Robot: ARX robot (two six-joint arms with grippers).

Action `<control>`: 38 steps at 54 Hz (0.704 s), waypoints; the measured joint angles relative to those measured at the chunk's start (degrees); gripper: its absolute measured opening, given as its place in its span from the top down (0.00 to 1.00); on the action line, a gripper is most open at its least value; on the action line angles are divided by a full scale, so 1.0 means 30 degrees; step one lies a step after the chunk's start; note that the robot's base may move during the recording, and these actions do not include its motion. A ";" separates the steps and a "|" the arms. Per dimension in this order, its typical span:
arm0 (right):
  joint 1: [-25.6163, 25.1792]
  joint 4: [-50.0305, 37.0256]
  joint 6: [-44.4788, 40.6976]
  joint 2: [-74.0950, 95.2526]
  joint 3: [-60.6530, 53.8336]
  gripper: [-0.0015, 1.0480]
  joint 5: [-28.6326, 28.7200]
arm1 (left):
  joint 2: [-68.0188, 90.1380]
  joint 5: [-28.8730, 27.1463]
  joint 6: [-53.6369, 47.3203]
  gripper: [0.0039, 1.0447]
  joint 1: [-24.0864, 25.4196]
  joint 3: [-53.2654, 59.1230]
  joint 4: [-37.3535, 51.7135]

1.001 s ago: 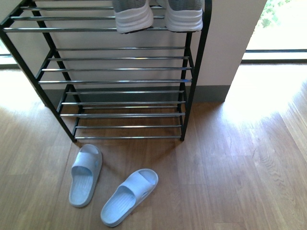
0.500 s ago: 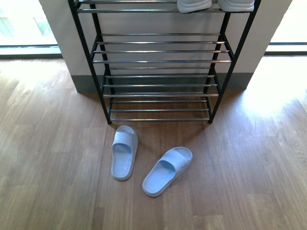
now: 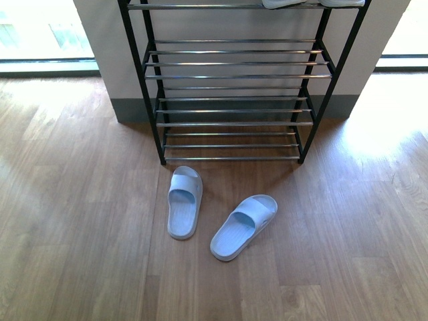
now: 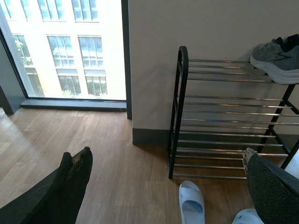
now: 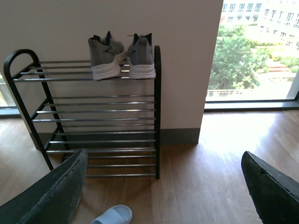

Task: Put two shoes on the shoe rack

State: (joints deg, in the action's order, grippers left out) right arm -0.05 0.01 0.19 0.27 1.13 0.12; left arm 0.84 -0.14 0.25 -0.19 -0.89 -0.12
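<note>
Shifted rightward in the front view since half a second ago: one shoe rack (image 3: pixel 231 100) and, just before it, two pale blue shoes, farther slide (image 3: pixel 184 210) and nearer slide (image 3: pixel 244 227). On its top shelf (image 5: pixel 60 70), two grey ones side by side: left sneaker (image 5: pixel 106 57), right sneaker (image 5: pixel 141 56). Left gripper (image 4: pixel 166 154) and right gripper (image 5: pixel 163 157) both spread wide, clasping nothing.

- Shoe rack (image 3: pixel 234 64) now top centre, formerly upper left.
- Slides (image 3: pixel 184 202) moved from lower left to centre.
- Sneakers (image 3: pixel 284 3) nearly cropped at the top edge.
</note>
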 joint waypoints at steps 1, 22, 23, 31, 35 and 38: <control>0.0000 0.0000 -0.0007 0.0007 0.0000 0.09 -0.0007 | 0.0000 0.0000 0.0000 0.09 0.0000 0.0000 0.0000; 0.0000 0.0000 -0.0007 -0.0036 0.0000 0.09 -0.0044 | 0.0000 0.0029 0.0000 0.09 0.0000 0.0000 0.0000; 0.0000 0.0000 -0.0007 -0.0036 0.0000 0.09 -0.0044 | 0.0000 0.0029 0.0000 0.09 0.0000 0.0000 0.0000; 0.0000 0.0000 -0.0007 -0.0015 0.0000 0.09 -0.0044 | 0.0000 0.0036 0.0000 0.09 0.0000 0.0000 0.0000; 0.0000 0.0000 -0.0007 -0.0022 0.0000 0.09 -0.0051 | 0.0000 0.0029 0.0000 0.09 0.0000 0.0000 0.0000; 0.0000 0.0000 -0.0007 -0.0015 0.0000 0.09 -0.0044 | 0.0000 0.0029 0.0000 0.09 0.0000 0.0000 0.0000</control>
State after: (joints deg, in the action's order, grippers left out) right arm -0.05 0.01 0.16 0.23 1.13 -0.01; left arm 0.84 -0.05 0.25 -0.19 -0.89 -0.12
